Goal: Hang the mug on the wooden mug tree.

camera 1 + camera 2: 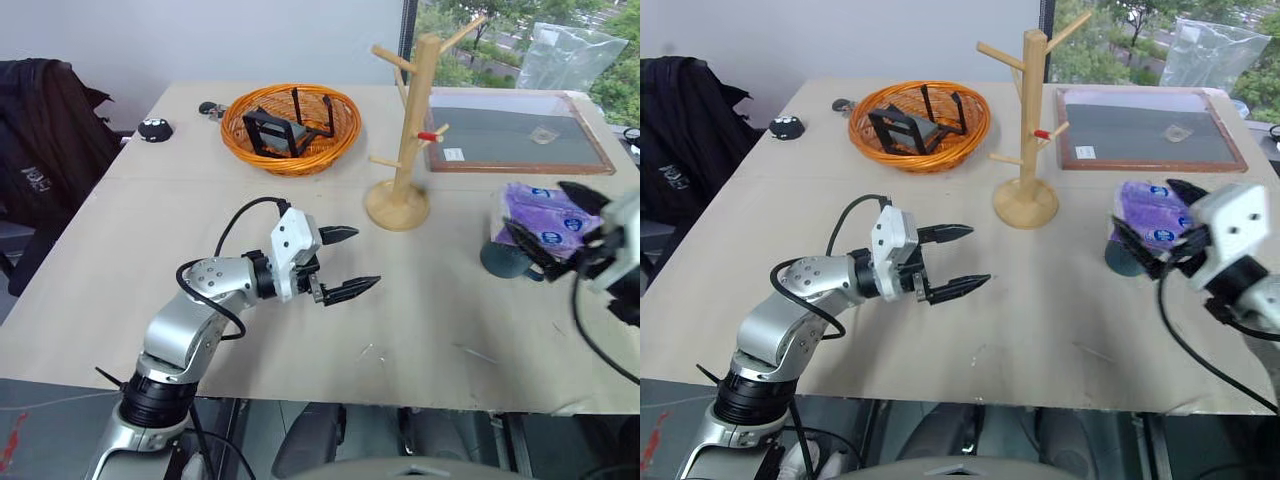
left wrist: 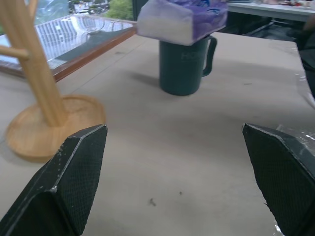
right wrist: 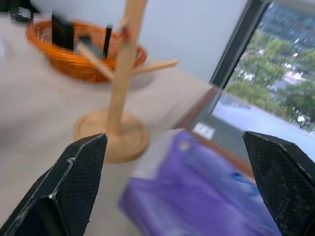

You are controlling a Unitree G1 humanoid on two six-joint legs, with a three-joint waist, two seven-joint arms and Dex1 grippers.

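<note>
On table at right: mug (image 2: 184, 66), dark teal, upright, handle side-on in left wrist view, purple packet (image 1: 545, 215) lying across its rim. Right gripper (image 1: 1165, 225) just beside mug, fingers spread wide around packet level, gripping nothing; contact with packet not clear. Left gripper (image 1: 348, 262) well apart from mug, over middle of table, pointing toward it, fingers spread, empty. Mug tree (image 1: 410, 130) standing upright on round base between basket and mug, nearer to mug than to left gripper; pegs bare, one red-tipped peg on mug side. Mug not on any peg.

Surface: pale beige table (image 1: 232, 362), seam running across near far third. Orange wicker basket (image 1: 290, 125) at far centre, black frame-like items inside. Wooden-framed grey board (image 1: 510, 140) at far right behind mug tree, small white label on it. Small black round object (image 1: 155, 129) and another small dark item (image 1: 209, 108) near far left corner. Clear plastic bag (image 1: 570, 55) beyond board. Dark jacket (image 1: 45, 140) draped over chair at left. White wall behind, window with green trees at far right.
</note>
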